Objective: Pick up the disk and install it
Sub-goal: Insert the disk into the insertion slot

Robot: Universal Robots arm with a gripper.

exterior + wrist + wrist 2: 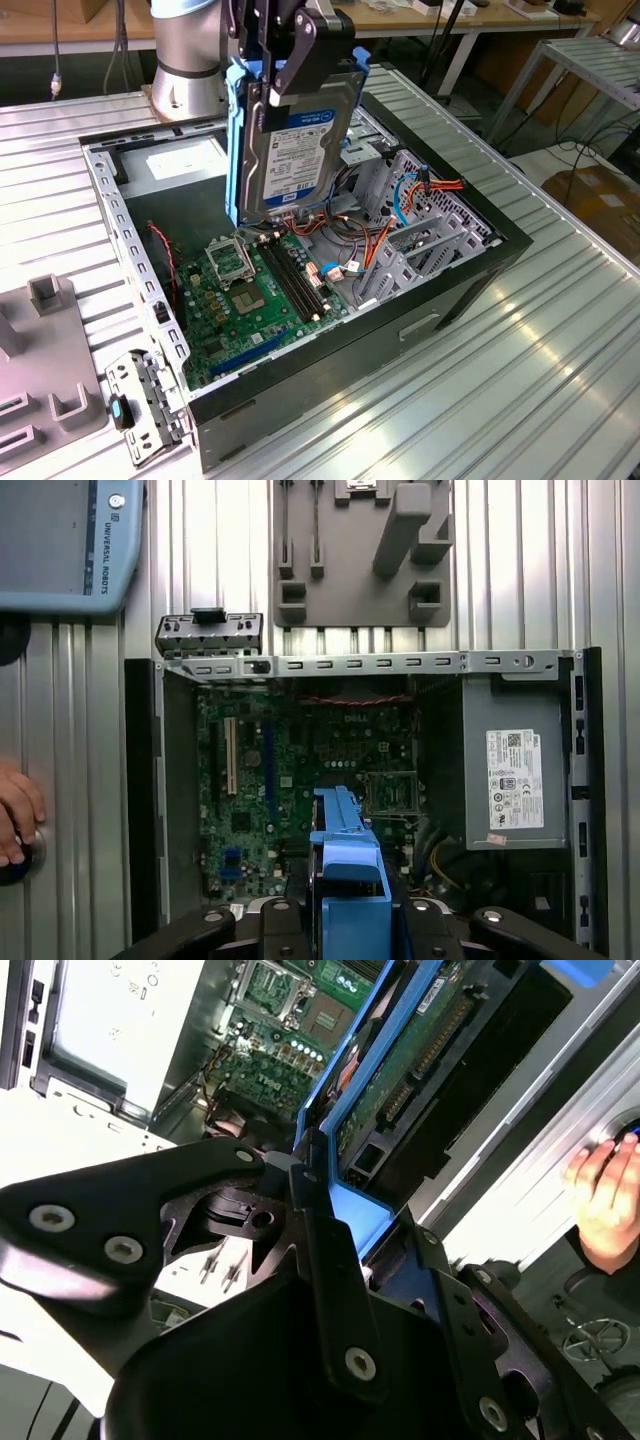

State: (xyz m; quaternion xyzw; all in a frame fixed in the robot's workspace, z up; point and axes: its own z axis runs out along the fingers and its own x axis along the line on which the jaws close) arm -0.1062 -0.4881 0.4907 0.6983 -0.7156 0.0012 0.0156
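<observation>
The disk (295,140) is a silver drive with a white-and-blue label in a blue plastic frame. It hangs upright above the middle of the open computer case (130,250), over the green motherboard (250,300). My gripper (300,70) is shut on the disk's upper end, its black fingers clamping both faces. In the second wrist view the disk (400,1080) shows its green circuit side and blue edge running away from the gripper (330,1210). In the first wrist view the blue frame of the disk (345,860) sticks out from the gripper (345,920) over the motherboard.
The grey drive cage (410,210) with orange and blue cables fills the case's side at the exterior view's right. The power supply (510,770) sits in a corner. A grey fixture block (360,560), a loose bracket (210,635) and a person's hand (15,810) lie outside the case.
</observation>
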